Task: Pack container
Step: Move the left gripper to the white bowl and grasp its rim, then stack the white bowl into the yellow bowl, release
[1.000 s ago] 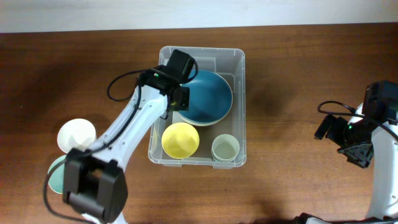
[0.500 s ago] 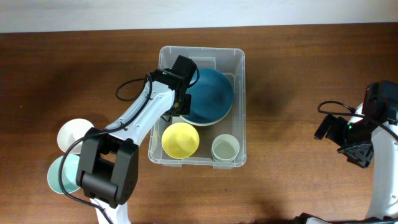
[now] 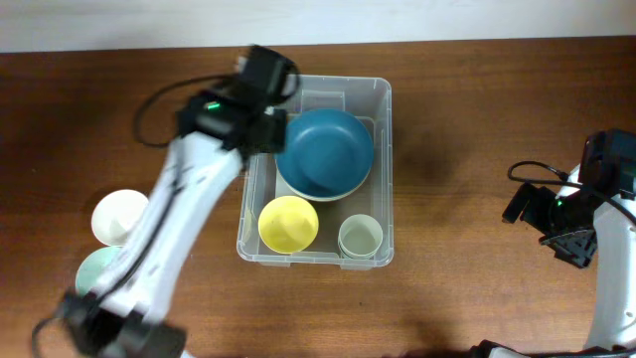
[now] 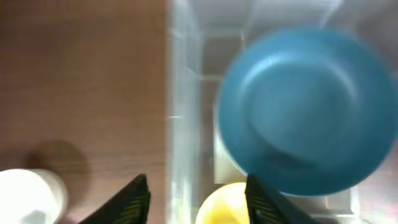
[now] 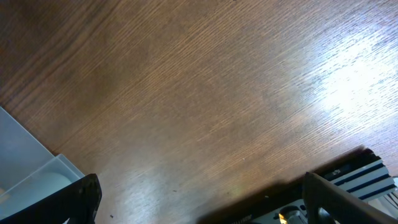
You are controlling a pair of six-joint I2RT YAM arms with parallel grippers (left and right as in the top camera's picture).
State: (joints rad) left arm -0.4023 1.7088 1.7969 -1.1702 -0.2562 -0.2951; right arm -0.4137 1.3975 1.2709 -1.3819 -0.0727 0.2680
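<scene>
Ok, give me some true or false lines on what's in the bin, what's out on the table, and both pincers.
1. The blue bowl lies inside the container. True.
2. The yellow bowl sits out on the table. False: it is in the container, next to the pale green cup.
3. The left pincer grips the blue bowl. False: it is open with nothing between its fingers.
4. A white bowl stands on the table on the left arm's side of the container. True.
5. The right pincer is open over bare wood. True.
</scene>
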